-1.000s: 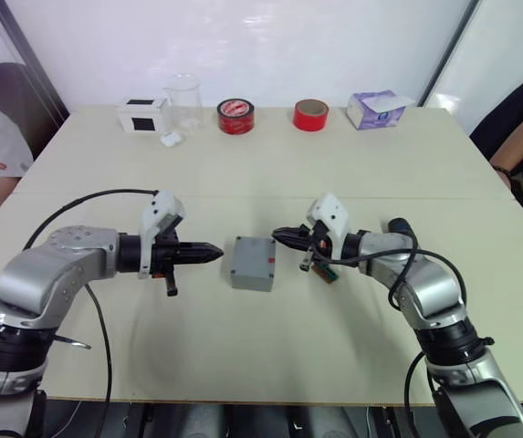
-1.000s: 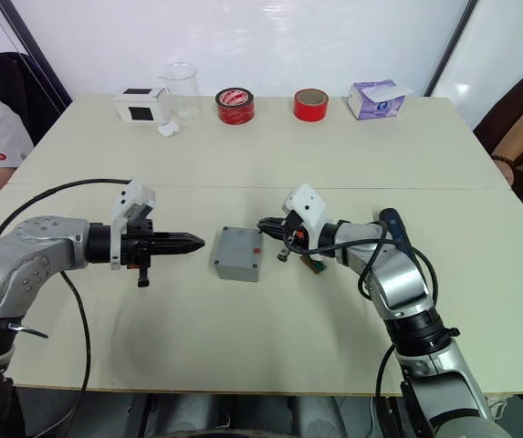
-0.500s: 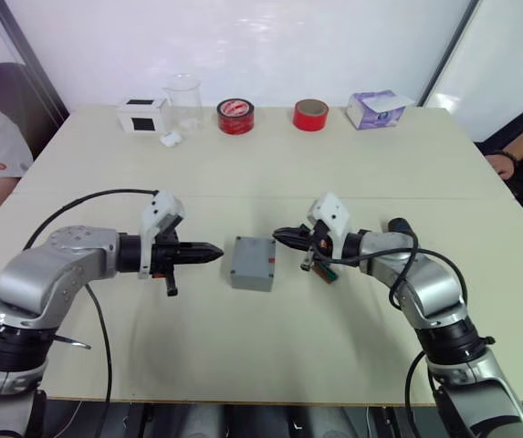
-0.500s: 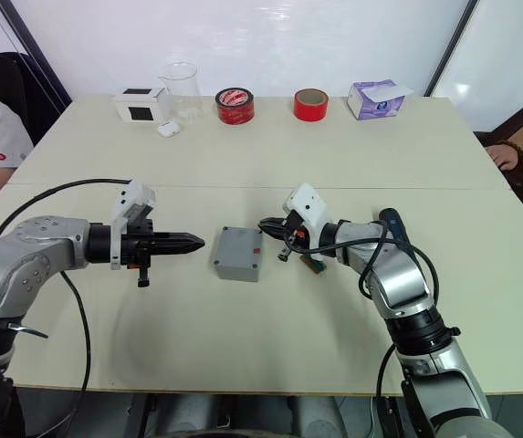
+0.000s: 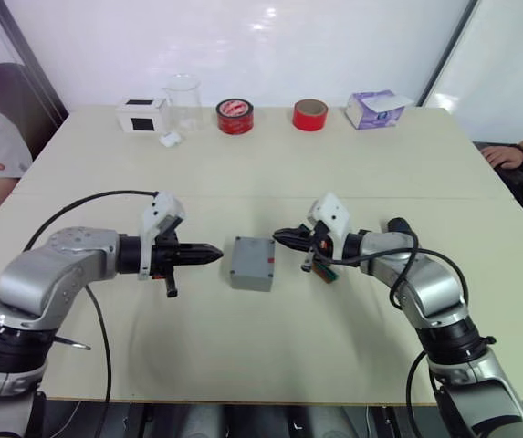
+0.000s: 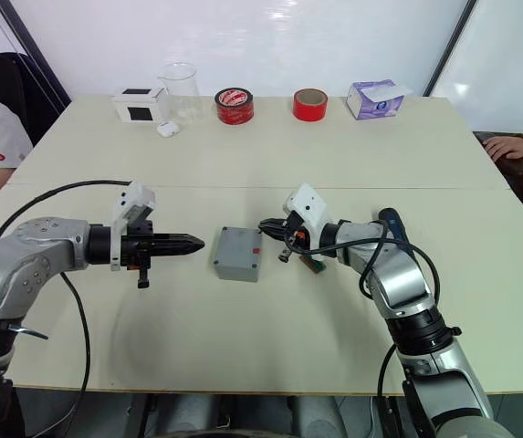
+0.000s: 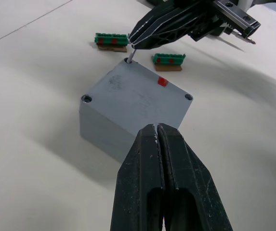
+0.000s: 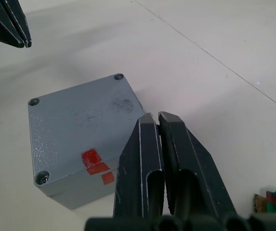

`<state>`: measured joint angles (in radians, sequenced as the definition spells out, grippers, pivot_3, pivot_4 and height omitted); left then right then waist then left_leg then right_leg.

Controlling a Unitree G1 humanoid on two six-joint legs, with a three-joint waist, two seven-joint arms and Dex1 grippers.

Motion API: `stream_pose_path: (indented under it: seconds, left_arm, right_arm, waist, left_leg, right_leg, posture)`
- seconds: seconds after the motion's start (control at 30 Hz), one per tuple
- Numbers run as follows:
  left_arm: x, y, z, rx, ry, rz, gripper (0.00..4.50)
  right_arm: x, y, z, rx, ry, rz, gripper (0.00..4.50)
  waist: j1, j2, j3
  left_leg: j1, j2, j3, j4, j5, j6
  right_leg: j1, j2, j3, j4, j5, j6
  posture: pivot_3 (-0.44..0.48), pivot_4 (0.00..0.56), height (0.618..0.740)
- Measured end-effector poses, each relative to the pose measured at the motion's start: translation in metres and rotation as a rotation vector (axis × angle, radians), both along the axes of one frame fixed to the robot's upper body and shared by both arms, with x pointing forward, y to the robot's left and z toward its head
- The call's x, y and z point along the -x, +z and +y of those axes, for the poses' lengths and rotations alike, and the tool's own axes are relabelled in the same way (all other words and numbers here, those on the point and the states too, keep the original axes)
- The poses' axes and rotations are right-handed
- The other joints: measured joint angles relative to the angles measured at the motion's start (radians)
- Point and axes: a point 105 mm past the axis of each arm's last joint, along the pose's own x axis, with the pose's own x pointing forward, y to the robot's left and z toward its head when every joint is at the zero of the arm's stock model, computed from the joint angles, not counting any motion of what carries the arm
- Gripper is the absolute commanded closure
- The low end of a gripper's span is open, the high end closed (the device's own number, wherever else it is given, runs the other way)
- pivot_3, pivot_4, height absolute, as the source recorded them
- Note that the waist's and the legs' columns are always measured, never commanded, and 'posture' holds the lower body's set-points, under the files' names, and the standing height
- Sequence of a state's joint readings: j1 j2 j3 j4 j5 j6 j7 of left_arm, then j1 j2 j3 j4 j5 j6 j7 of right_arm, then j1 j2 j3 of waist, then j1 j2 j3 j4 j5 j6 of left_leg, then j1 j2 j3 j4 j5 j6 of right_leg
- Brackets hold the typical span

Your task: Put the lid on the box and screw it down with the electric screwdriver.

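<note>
1. Since a second ago, the box, lid and both arms lie as they were; the one change is at the table's far right edge, where a person's hand [image 6: 507, 146] now rests in place of a bent arm.
2. The lid [image 5: 254, 256] sits on the box [image 7: 110, 129], closing it. Together they form a small gray block with a finely speckled, matte surface, sharp corners and a round screw hole at each corner of the lid.
3. A small red mark [image 8: 95, 160] sits near one edge of the lid.
4. The box stands on the smooth cream table [image 5: 270, 164], between the two grippers.
5. The left gripper [image 5: 215, 253] points at the box from just beside it, its two black ribbed fingers pressed together with nothing between them.
6. The right gripper [image 5: 281, 237] points at the box's opposite side, its fingers closed on a thin screw; in the left wrist view its tips hang right at one corner hole.
7. Two small green ridged connector blocks [image 7: 111, 40] lie on the table beyond the box.
8. Along the far edge stand a white box with a black square [image 5: 142, 115], a clear glass beaker [image 5: 183, 100], two rolls of red tape [image 5: 235, 116] and a purple tissue box [image 5: 375, 109].
</note>
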<state>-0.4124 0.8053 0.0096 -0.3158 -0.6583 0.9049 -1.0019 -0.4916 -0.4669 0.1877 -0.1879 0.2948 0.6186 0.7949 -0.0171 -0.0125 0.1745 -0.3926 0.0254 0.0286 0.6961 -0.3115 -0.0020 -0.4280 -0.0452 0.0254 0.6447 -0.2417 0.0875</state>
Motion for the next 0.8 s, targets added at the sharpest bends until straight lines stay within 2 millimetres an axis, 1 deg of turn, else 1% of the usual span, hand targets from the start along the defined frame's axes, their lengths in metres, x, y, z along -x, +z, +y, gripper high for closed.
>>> stream_pose_path:
  seconds: [0.4,0.8]
  left_arm:
    - [0.0001,-0.0015,-0.0003,0.006,0.004,-0.01,4.5]
    - [-0.0001,-0.0042,-0.0001,0.01,0.015,-0.004,4.5]
  right_arm:
    - [-0.0062,0.0021,0.0057,0.036,0.017,-0.037,4.4]
    - [-0.0072,0.0046,0.0019,-0.007,-0.003,0.021,4.4]
  waist:
    - [0.001,0.0,0.0]
    - [0.002,0.0,0.0]
  left_leg:
    - [0.0,0.0,0.0,0.0,0.0,0.0]
    - [0.0,0.001,0.0,0.0,0.0,0.0]
  right_leg:
    - [0.0,0.0,0.0,0.0,0.0,0.0]
    - [0.0,0.0,0.0,0.0,0.0,0.0]
  posture:
    - [0.0,0.15,0.74]
    - [0.0,0.15,0.74]
